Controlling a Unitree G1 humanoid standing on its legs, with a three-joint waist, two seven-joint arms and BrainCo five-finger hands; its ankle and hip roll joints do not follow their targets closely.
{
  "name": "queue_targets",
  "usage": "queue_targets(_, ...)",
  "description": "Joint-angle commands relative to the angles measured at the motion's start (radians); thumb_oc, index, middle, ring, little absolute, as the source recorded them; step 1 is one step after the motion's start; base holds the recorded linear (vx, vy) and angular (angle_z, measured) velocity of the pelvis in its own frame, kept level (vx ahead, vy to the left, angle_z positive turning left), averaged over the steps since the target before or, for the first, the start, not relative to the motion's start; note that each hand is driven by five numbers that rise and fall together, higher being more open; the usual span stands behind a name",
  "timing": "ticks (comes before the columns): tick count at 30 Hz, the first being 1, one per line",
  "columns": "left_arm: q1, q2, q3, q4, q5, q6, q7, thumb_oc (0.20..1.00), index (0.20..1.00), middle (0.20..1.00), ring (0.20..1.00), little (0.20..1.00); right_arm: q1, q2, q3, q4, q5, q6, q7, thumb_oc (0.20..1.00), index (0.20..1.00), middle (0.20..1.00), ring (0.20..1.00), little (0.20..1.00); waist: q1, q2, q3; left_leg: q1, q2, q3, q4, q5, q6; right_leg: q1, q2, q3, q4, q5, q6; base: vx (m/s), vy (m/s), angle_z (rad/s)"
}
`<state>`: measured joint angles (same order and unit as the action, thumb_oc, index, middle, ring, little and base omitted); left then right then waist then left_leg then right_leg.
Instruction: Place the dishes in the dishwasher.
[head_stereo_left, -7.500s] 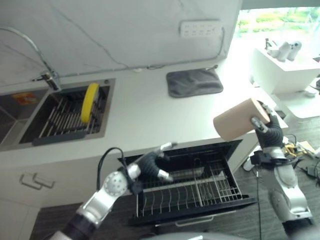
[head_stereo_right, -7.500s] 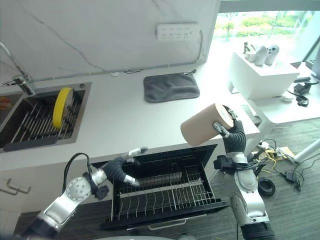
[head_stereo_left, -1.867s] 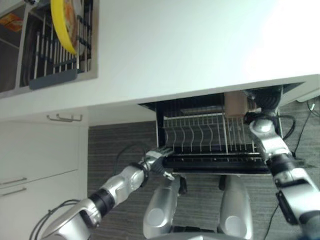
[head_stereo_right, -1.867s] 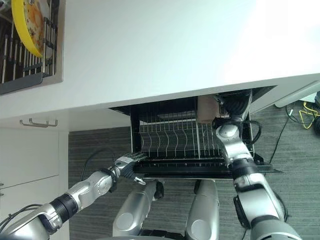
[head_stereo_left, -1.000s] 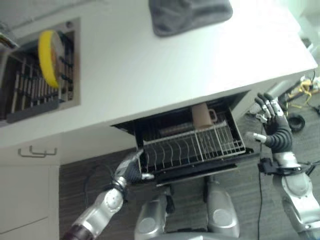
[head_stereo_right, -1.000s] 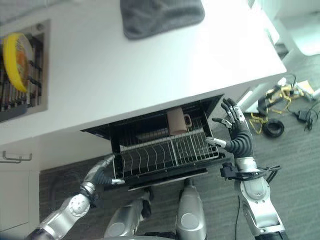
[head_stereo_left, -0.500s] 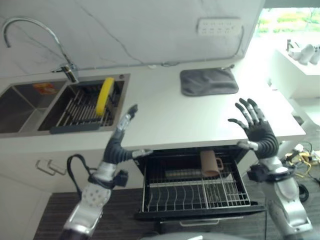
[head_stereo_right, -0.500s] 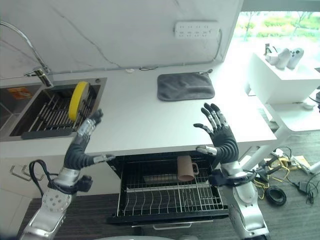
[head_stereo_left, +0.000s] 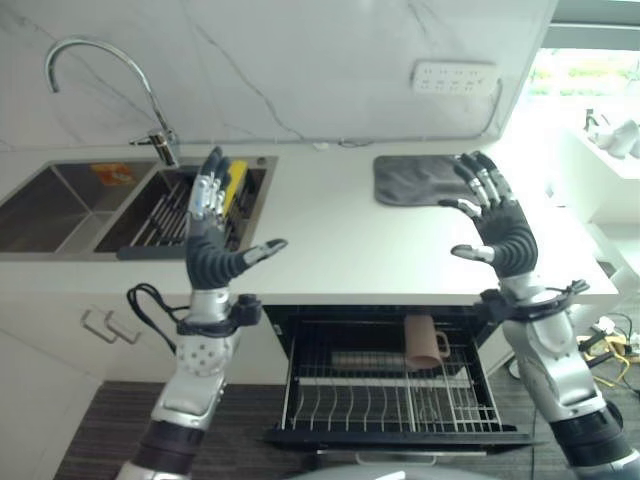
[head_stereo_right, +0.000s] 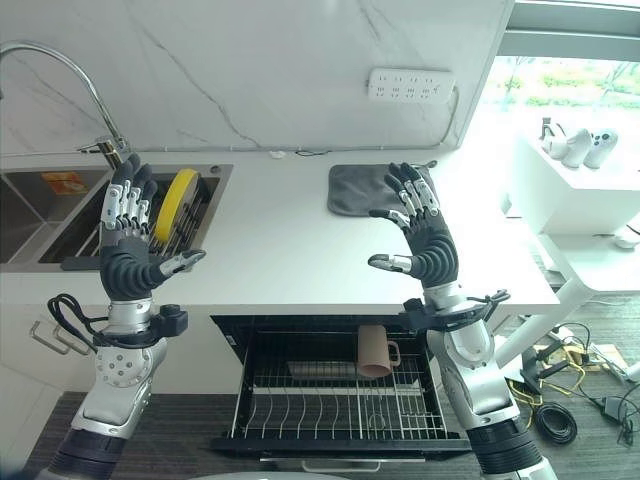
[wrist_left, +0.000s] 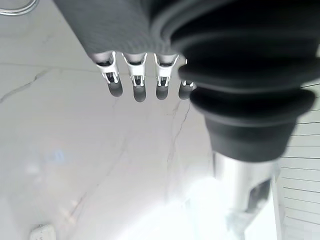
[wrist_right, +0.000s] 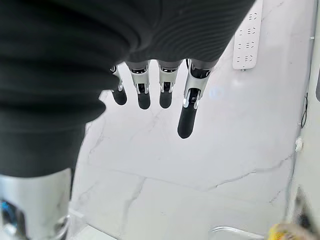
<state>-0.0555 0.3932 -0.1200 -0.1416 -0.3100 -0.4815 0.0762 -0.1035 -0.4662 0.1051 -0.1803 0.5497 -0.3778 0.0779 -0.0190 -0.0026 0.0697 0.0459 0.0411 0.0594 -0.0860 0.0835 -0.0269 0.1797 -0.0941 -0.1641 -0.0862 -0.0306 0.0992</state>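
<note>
Left eye view first: both hands were up in the air over the white countertop (head_stereo_left: 330, 250), thumbs pointing toward each other. The left hand (head_stereo_left: 208, 250) had its fingers straight and spread, nothing in it, hovering in front of the sink (head_stereo_left: 60, 205). The right hand (head_stereo_left: 500, 235) was the same deal, fingers fanned out and empty, just in front of the grey drying mat (head_stereo_left: 420, 178). A yellow plate (head_stereo_left: 232, 185) stood on edge in the sink's dish rack (head_stereo_left: 170, 215), partly hidden behind the left hand. Below the counter the dishwasher drawer (head_stereo_left: 400, 400) was pulled out, and a tan mug (head_stereo_left: 424, 343) lay on its side at the back of the wire rack, handle to the right.

Right eye view: same scene, with the yellow plate clearer beside the left hand, the curved faucet (head_stereo_right: 60, 80) over the sink and a white power strip (head_stereo_right: 412, 84) on the marble wall.

Left wrist view: straight dark-tipped fingers (wrist_left: 139, 85) pointing at the marble wall, holding nothing.

Right wrist view: fingers (wrist_right: 187, 107) also straight and empty, power strip on the wall past them.
</note>
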Motion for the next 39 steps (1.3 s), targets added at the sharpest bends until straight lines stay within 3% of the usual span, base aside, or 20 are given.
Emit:
queue_targets(1,-0.09,0.009,-0.005,0.061,-0.128,0.043,-0.162,1.0,1.0,1.0,1.0,1.0,-0.082,0.019,-0.086,0.029,0.081,-0.045,0.022,1.0,1.0,1.0,1.0,1.0,-0.007,0.0,-0.004,0.036,-0.06,-0.032,0.091,-0.155,0.013,-0.076,0.095,0.127,0.084,-0.04,-0.035,0.02,-0.052,0.05)
queue_targets(8,-0.073,0.015,0.009,0.053,-0.119,0.07,-0.168,1.0,1.0,1.0,1.0,1.0,-0.065,0.03,-0.086,0.015,0.042,-0.019,-0.014,1.0,1.0,1.0,1.0,1.0,-0.016,0.006,-0.009,0.054,-0.054,-0.025,0.084,-0.153,0.011,-0.068,0.104,0.136,0.09,-0.049,-0.038,0.03,-0.054,0.0)
queue_targets(11,-0.055,0.024,0.022,0.036,-0.118,0.068,-0.188,1.0,1.0,1.0,1.0,1.0,-0.038,0.012,-0.1,-0.013,0.0,-0.019,-0.024,1.0,1.0,1.0,1.0,1.0,-0.021,-0.007,0.006,-0.008,-0.065,0.012,0.246,-0.185,0.005,-0.079,0.094,0.126,0.143,-0.067,-0.048,-0.03,-0.019,0.02)
queue_targets(14,-0.037,0.03,0.036,0.017,-0.121,0.06,-0.204,1.0,1.0,1.0,1.0,1.0,-0.026,-0.007,-0.104,-0.027,-0.018,-0.032,-0.031,1.0,1.0,1.0,1.0,1.0,-0.012,-0.017,0.031,-0.085,-0.072,-0.033,0.401,-0.17,0.013,-0.094,0.089,0.142,0.19,-0.076,-0.062,-0.06,0.074,0.15)
queue_targets(15,-0.022,0.031,0.052,0.014,-0.135,0.053,-0.222,1.0,1.0,1.0,1.0,1.0,-0.028,-0.012,-0.103,-0.028,-0.015,-0.035,-0.027,1.0,1.0,1.0,1.0,1.0,-0.011,-0.017,0.042,-0.083,-0.044,-0.059,0.397,-0.169,0.021,-0.112,0.089,0.157,0.222,-0.087,-0.065,-0.05,0.219,0.11)
queue_targets(17,-0.015,0.035,0.058,0.009,-0.147,0.047,-0.237,1.0,1.0,1.0,1.0,1.0,-0.041,-0.017,-0.097,-0.028,-0.016,-0.03,-0.023,1.0,1.0,1.0,1.0,1.0,-0.01,-0.007,0.043,-0.052,0.011,-0.083,0.321,-0.136,0.003,-0.123,0.078,0.155,0.239,-0.103,-0.061,-0.03,0.351,-0.2)
queue_targets(20,-0.025,0.037,0.048,-0.004,-0.135,0.05,-0.223,1.0,1.0,1.0,1.0,1.0,-0.066,-0.034,-0.095,-0.039,-0.017,-0.013,-0.046,1.0,1.0,1.0,1.0,1.0,-0.007,0.013,0.044,-0.023,0.103,-0.151,0.203,-0.054,-0.048,-0.115,0.043,0.174,0.243,-0.126,-0.041,0.02,0.475,-0.29)
queue_targets(22,-0.027,0.04,0.046,-0.003,-0.135,0.041,-0.216,1.0,1.0,1.0,1.0,1.0,-0.084,-0.054,-0.105,-0.054,0.0,0.014,-0.058,1.0,1.0,1.0,1.0,1.0,-0.013,0.029,0.045,-0.005,0.149,-0.177,0.162,-0.044,-0.068,-0.12,0.016,0.193,0.263,-0.144,-0.025,0.03,0.639,-0.2)
queue_targets(24,-0.03,0.048,0.042,0.0,-0.153,0.043,-0.234,1.0,1.0,1.0,1.0,1.0,-0.078,-0.07,-0.129,-0.069,0.022,0.037,-0.068,1.0,1.0,1.0,1.0,1.0,-0.028,0.044,0.046,0.009,0.181,-0.147,0.152,-0.052,-0.079,-0.13,-0.023,0.186,0.281,-0.149,-0.004,0.0,0.706,-0.3)
queue_targets(26,-0.043,0.065,0.025,0.022,-0.151,0.03,-0.251,1.0,1.0,1.0,1.0,1.0,-0.075,-0.073,-0.15,-0.054,0.049,0.028,-0.075,1.0,1.0,1.0,1.0,1.0,-0.045,0.051,0.05,0.032,0.176,-0.11,0.142,-0.12,-0.082,-0.138,-0.085,0.185,0.276,-0.121,0.041,-0.01,0.78,-0.07)
queue_targets(27,-0.055,0.075,0.012,0.034,-0.152,0.022,-0.252,1.0,1.0,1.0,1.0,1.0,-0.063,-0.058,-0.173,-0.055,0.067,0.011,-0.071,1.0,1.0,1.0,1.0,1.0,-0.049,0.046,0.055,0.019,0.14,-0.106,0.175,-0.161,-0.077,-0.127,-0.138,0.193,0.226,-0.053,0.09,-0.02,0.809,0.08)
queue_targets(28,-0.068,0.078,0.011,0.045,-0.142,0.032,-0.248,1.0,1.0,1.0,1.0,1.0,-0.054,-0.044,-0.191,-0.05,0.078,0.004,-0.062,1.0,1.0,1.0,1.0,1.0,-0.053,0.041,0.059,0.011,0.11,-0.093,0.202,-0.193,-0.061,-0.131,-0.173,0.206,0.195,-0.009,0.116,-0.03,0.656,0.25)
queue_targets(30,-0.061,0.098,0.021,0.046,-0.13,0.039,-0.228,1.0,1.0,1.0,1.0,1.0,-0.056,-0.024,-0.194,-0.048,0.099,0.016,-0.044,1.0,1.0,1.0,1.0,1.0,-0.032,0.042,0.062,0.025,0.084,-0.033,0.2,-0.21,-0.045,-0.148,-0.187,0.12,0.189,0.027,0.116,-0.07,0.459,0.23)
queue_targets(31,-0.05,0.105,0.037,0.043,-0.132,0.034,-0.226,1.0,1.0,1.0,1.0,1.0,-0.067,-0.013,-0.19,-0.046,0.105,0.023,-0.032,1.0,1.0,1.0,1.0,1.0,-0.018,0.046,0.065,0.037,0.073,0.006,0.186,-0.212,-0.029,-0.168,-0.18,0.066,0.218,0.032,0.116,-0.15,0.529,-0.65)
queue_targets(32,-0.045,0.116,0.057,0.038,-0.148,0.026,-0.238,1.0,1.0,1.0,1.0,1.0,-0.074,-0.011,-0.176,-0.051,0.081,0.017,-0.039,1.0,1.0,1.0,1.0,1.0,-0.012,0.055,0.064,0.034,0.046,0.052,0.169,-0.204,-0.007,-0.191,-0.093,0.023,0.282,-0.045,0.076,-0.14,0.444,-1.17)
queue_targets(34,-0.062,0.112,0.054,0.039,-0.138,0.022,-0.235,1.0,1.0,1.0,1.0,1.0,-0.072,-0.001,-0.16,-0.053,0.05,-0.001,-0.05,1.0,1.0,1.0,1.0,1.0,-0.012,0.05,0.06,0.025,0.006,0.07,0.158,-0.198,0.009,-0.203,-0.001,0.0,0.328,-0.091,0.037,-0.07,0.294,-0.69)
queue_targets(35,-0.073,0.106,0.048,0.04,-0.126,0.023,-0.226,1.0,1.0,1.0,1.0,1.0,-0.072,0.002,-0.154,-0.052,0.047,-0.008,-0.051,1.0,1.0,1.0,1.0,1.0,-0.012,0.044,0.059,0.021,-0.012,0.079,0.156,-0.198,0.013,-0.204,0.034,-0.013,0.338,-0.101,0.024,-0.02,0.201,0.16)
queue_targets(36,-0.096,0.093,0.027,0.038,-0.1,0.03,-0.192,1.0,1.0,1.0,1.0,1.0,-0.077,0.003,-0.138,-0.053,0.051,-0.016,-0.05,1.0,1.0,1.0,1.0,1.0,-0.015,0.028,0.06,0.017,-0.053,0.081,0.151,-0.195,0.02,-0.211,0.099,-0.012,0.355,-0.086,0.013,0.0,0.124,0.21)
queue_targets(38,-0.111,0.086,0.015,0.036,-0.089,0.037,-0.174,1.0,1.0,1.0,1.0,1.0,-0.08,0.005,-0.129,-0.05,0.052,-0.024,-0.043,1.0,1.0,1.0,1.0,1.0,-0.02,0.024,0.061,0.013,-0.073,0.067,0.157,-0.195,0.025,-0.217,0.115,0.007,0.354,-0.076,0.01,0.01,0.041,0.15)
queue_targets(39,-0.133,0.082,0.003,0.044,-0.08,0.043,-0.159,1.0,1.0,1.0,1.0,1.0,-0.085,0.007,-0.121,-0.041,0.048,-0.036,-0.037,1.0,1.0,1.0,1.0,1.0,-0.023,0.022,0.06,-0.006,-0.087,0.044,0.172,-0.192,0.024,-0.189,0.129,0.026,0.31,-0.113,-0.02,0.01,-0.031,0.11)
